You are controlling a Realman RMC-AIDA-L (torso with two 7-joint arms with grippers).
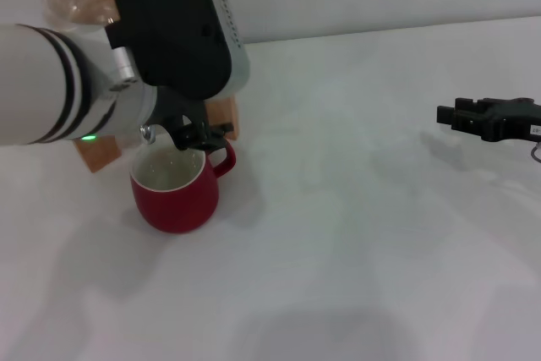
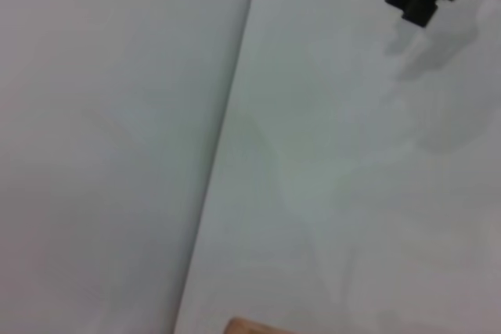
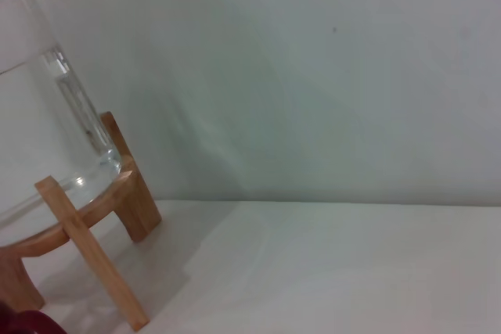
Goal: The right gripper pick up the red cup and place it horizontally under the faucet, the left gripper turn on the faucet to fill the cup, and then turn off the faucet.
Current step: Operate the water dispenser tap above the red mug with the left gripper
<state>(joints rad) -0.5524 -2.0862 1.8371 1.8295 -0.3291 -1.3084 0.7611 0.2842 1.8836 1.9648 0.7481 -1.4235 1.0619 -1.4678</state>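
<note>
Your head view looks down on the table (image 1: 355, 234); right wrist view sits low, facing the stand (image 3: 94, 248), shared with head.

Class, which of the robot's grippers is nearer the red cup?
Left. The left gripper is near the red cup, well higher than its rim; the right gripper is far off across the table.
</note>
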